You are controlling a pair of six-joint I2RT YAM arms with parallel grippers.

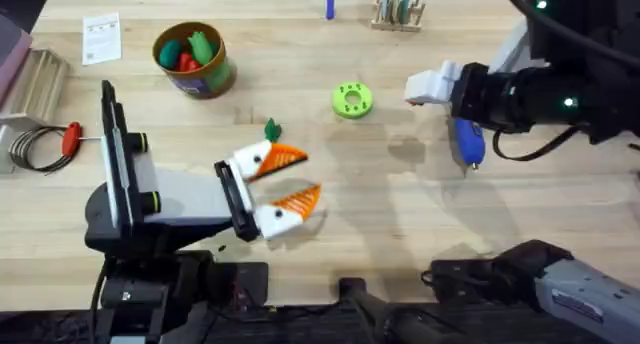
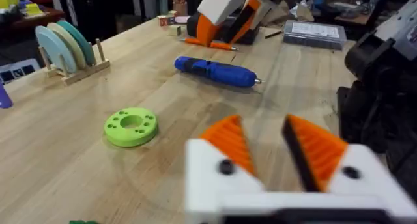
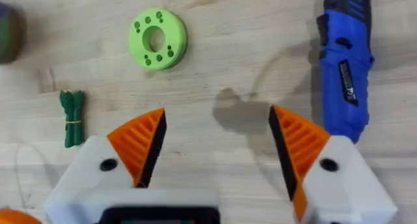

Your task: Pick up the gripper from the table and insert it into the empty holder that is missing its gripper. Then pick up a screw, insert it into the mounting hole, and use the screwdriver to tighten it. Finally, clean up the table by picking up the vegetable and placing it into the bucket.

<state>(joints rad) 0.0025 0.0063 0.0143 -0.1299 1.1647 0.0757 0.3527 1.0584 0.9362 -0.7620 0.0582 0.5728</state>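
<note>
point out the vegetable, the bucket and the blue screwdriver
vegetable (image 3: 71, 116), right wrist view, middle of the dark green bundle
bucket (image 1: 214, 79), overhead view, green side wall
blue screwdriver (image 2: 218, 71), left wrist view, middle of the handle

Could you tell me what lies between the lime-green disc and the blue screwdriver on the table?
Nothing: bare wood separates the lime-green disc from the blue screwdriver, as the right wrist view shows; only a shadow falls there.

Likely robotics lab: wooden workbench (image 1: 420, 214), blue screwdriver (image 3: 345, 74), cluttered background.
</note>
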